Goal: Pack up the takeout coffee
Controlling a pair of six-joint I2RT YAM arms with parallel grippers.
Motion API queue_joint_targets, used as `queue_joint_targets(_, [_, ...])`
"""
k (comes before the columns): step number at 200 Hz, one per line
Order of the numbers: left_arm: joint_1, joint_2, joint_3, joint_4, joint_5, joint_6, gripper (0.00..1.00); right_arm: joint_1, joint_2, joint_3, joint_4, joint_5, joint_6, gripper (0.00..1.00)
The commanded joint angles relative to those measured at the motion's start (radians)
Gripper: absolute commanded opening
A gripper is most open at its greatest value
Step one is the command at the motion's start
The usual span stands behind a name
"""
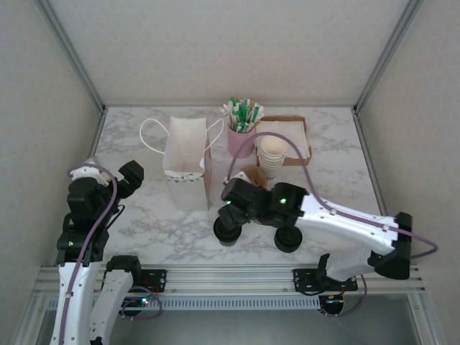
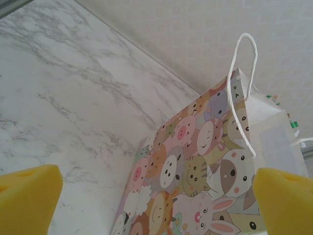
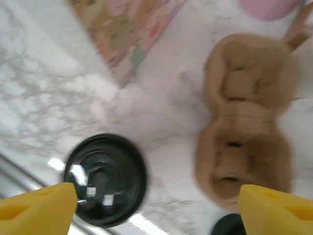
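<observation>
Two round black lids show from above, one (image 1: 228, 230) under my right gripper (image 1: 233, 210) and one (image 1: 287, 238) further right. I cannot tell whether either of them sits on a cream cup. In the right wrist view the nearer lid (image 3: 105, 178) lies left of centre, close to my left yellow fingertip (image 3: 39, 208). The other lid (image 3: 229, 228) peeks in at the bottom edge. That gripper (image 3: 159, 210) is open and holds nothing. The white paper bag (image 1: 185, 162) stands upright, its cartoon-animal side (image 2: 195, 171) facing my open left gripper (image 2: 156, 205), which hovers left of it (image 1: 131, 177).
A brown pulp cup carrier (image 3: 249, 112) lies right of the bag, partly under my right arm (image 1: 253, 175). Behind it stand a pink cup of stirrers (image 1: 241, 136), a stack of lidless cream cups (image 1: 272, 154) and a cardboard tray of napkins (image 1: 291, 133).
</observation>
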Motion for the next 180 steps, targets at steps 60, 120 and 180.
queue_joint_targets(60, [0.011,-0.003,-0.005,-0.003,-0.004,-0.004,1.00,-0.370,-0.053,-0.185,0.262,-0.287,-0.289,0.57])
queue_joint_targets(120, [0.011,-0.003,-0.004,-0.003,-0.003,-0.006,1.00,-0.373,0.102,-0.164,0.208,-0.232,-0.347,0.55])
queue_joint_targets(180, [0.012,-0.002,-0.004,-0.004,-0.004,-0.006,1.00,-0.375,0.198,-0.142,0.224,-0.184,-0.359,0.55])
